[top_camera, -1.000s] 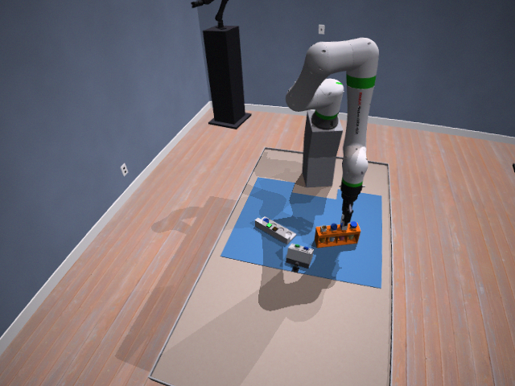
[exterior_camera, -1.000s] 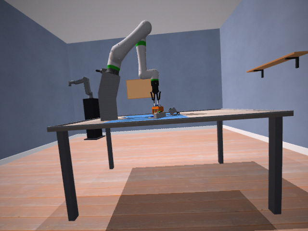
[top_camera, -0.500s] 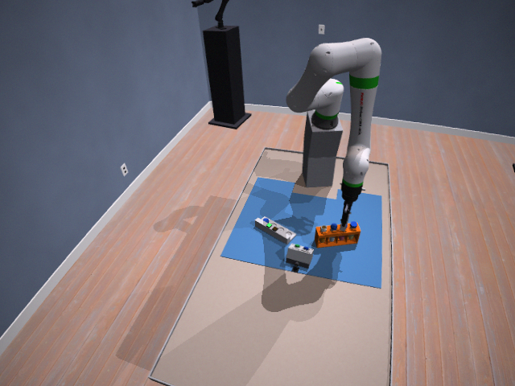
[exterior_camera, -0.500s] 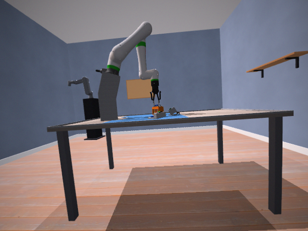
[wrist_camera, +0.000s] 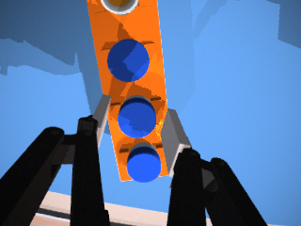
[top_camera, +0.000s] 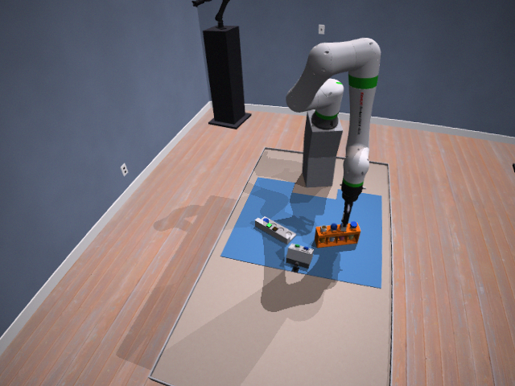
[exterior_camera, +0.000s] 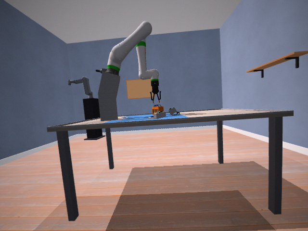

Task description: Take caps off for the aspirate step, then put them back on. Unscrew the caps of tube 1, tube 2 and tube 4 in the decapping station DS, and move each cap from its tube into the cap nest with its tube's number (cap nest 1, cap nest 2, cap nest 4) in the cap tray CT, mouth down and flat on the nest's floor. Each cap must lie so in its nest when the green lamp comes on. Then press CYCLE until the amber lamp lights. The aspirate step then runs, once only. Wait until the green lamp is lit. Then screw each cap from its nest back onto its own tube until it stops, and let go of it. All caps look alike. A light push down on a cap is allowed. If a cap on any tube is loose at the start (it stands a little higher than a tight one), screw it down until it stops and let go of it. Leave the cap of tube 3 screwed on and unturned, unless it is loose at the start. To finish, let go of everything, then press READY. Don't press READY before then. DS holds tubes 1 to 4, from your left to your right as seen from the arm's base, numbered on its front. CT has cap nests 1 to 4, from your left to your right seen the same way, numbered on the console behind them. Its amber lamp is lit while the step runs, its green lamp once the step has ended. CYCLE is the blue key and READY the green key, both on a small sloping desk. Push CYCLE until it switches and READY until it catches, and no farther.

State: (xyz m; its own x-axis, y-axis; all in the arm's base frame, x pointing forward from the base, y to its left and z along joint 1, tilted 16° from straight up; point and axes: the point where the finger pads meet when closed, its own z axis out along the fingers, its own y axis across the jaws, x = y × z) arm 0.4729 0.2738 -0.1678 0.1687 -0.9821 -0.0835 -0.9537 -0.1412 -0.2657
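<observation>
The orange decapping station (top_camera: pixel 337 235) stands on the blue mat. In the wrist view it holds three blue caps in a row and one uncapped tube (wrist_camera: pixel 119 4) at the top end. My gripper (wrist_camera: pixel 136 115) hangs straight above the rack. Its fingers are open, and the pads stand on either side of the middle cap (wrist_camera: pixel 136 118), apart from it. The gripper also shows in the top view (top_camera: pixel 345 222), over the second tube from the right. The white cap tray (top_camera: pixel 274 229) holds one blue cap (top_camera: pixel 265 219) at its left end, beside a green light (top_camera: pixel 269 224).
The small sloping desk (top_camera: pixel 299 253) with a green key (top_camera: pixel 297 245) and a blue key (top_camera: pixel 306 248) stands in front of the tray and left of the rack. The arm's grey pedestal (top_camera: pixel 321 155) stands behind the mat.
</observation>
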